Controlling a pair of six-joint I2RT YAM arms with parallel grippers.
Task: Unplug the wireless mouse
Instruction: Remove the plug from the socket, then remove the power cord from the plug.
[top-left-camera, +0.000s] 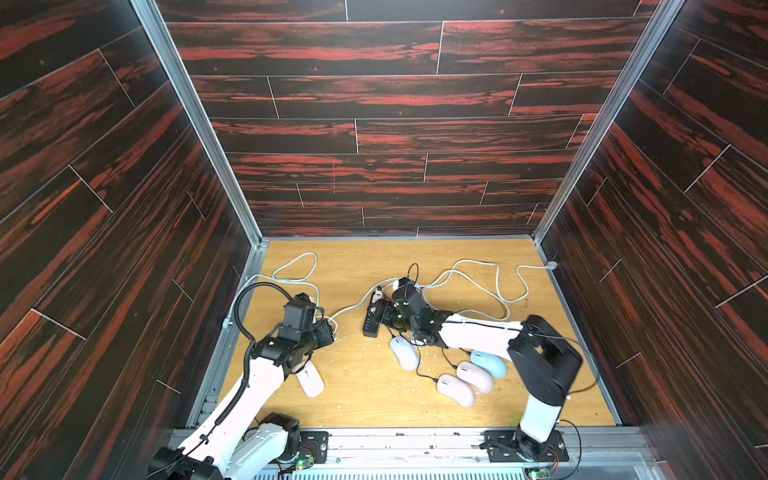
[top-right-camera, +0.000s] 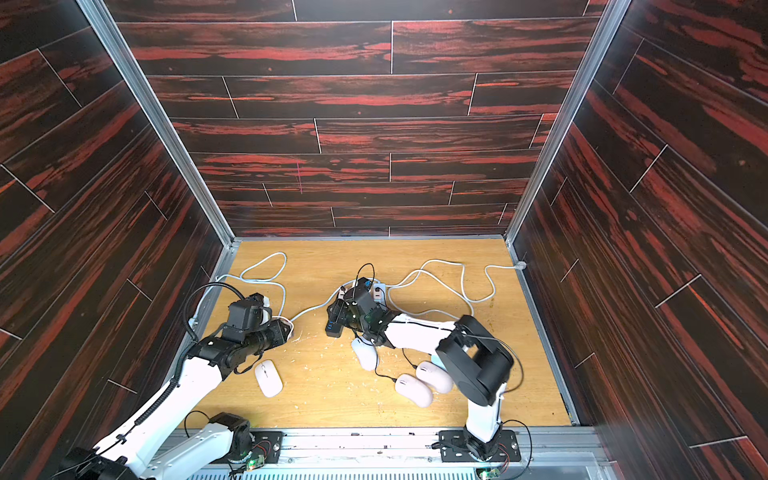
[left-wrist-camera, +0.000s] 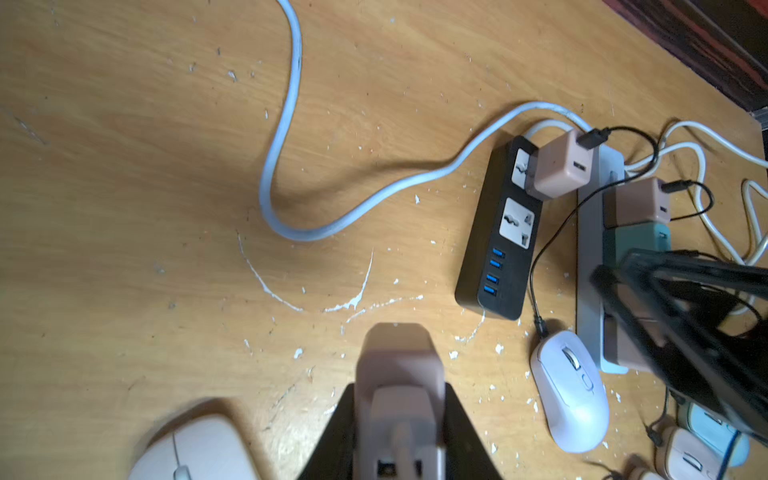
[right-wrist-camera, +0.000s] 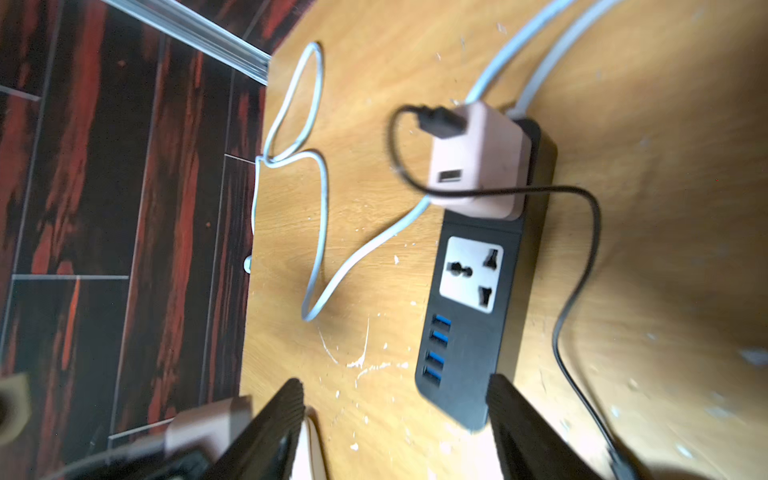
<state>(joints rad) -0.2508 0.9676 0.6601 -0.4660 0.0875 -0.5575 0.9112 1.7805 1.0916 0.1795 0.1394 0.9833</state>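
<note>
Right wrist view: my right claw (right-wrist-camera: 395, 384) gapes wide over the black power strip (right-wrist-camera: 469, 353), likely to brace it; wireless mouse (top-left-camera: 404, 353) beside the claw, its pink charger (right-wrist-camera: 478, 162) plugged ahead; left claw (left-wrist-camera: 399, 395) clamps a second charger (left-wrist-camera: 395, 353).

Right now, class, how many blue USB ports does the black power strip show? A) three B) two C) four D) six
C: four blue USB ports sit in a row on the black power strip, next to its empty socket.
</note>
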